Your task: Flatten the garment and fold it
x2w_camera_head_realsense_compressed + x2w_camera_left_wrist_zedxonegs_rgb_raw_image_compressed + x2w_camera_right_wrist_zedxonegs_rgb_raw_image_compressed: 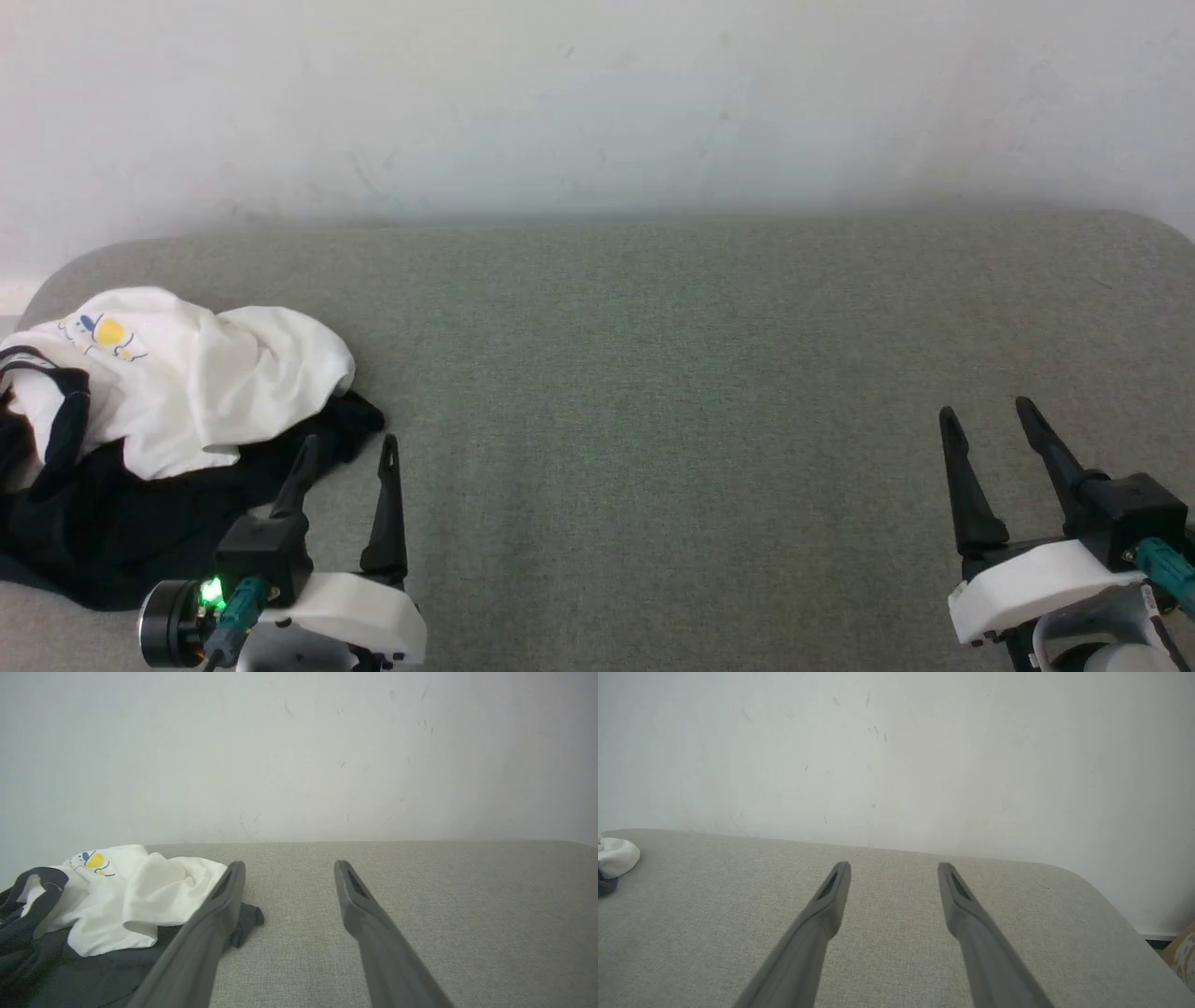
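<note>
White on top and black beneath, the soft long-sleeved shirt (187,392) lies crumpled in a heap at the left end of the grey woven cushion surface (653,373). Its small yellow-and-blue cartoon print faces up. It rests straight on the fabric, in no container.

The left gripper (349,441) sits just beside the heap's near right edge, jaws spread wide and holding nothing. One finger overlaps the black cloth, but is held clear above it. The right gripper (986,408) is well apart at the near right over bare cushion, equally wide open and empty.

Flattening looks not yet begun. The next move likely calls for pinching a shirt edge and drawing it toward the open middle, with the right arm crossing over to help spread it.
</note>
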